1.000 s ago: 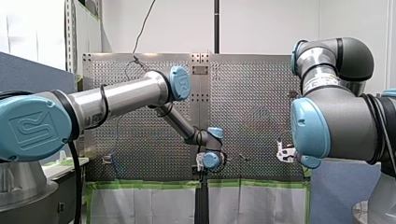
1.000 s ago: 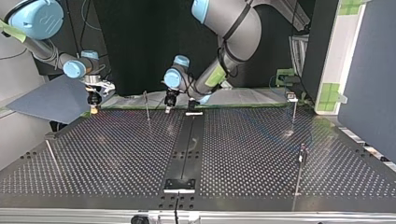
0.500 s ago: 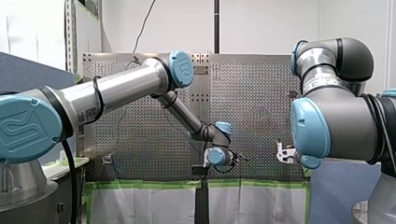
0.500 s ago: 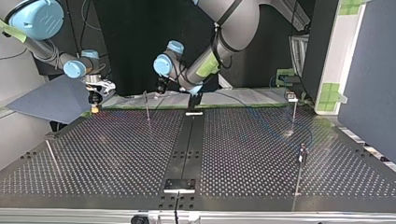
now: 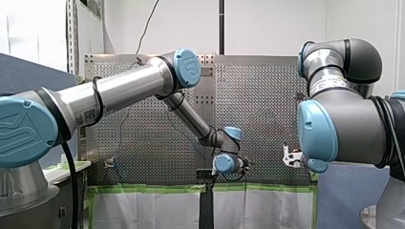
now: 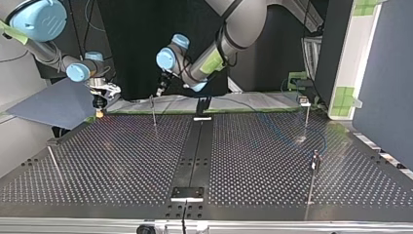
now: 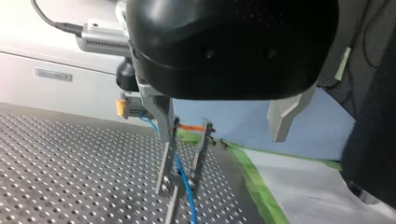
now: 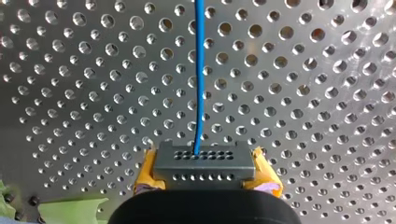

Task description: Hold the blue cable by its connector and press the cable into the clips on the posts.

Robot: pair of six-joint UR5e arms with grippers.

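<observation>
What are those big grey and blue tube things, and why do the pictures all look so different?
Those are two robot arms, my left arm and my right arm, working at an upright board full of little holes. One picture looks from behind the arms, one down from the top of the board, and two come from tiny cameras on the wrists. Thin posts stick out from the board. My right gripper pinches a grey connector between yellow pads, and a blue cable comes out of it. My left gripper is open and holds nothing; ahead of it the cable runs between the prongs of a clip on a post.
</observation>
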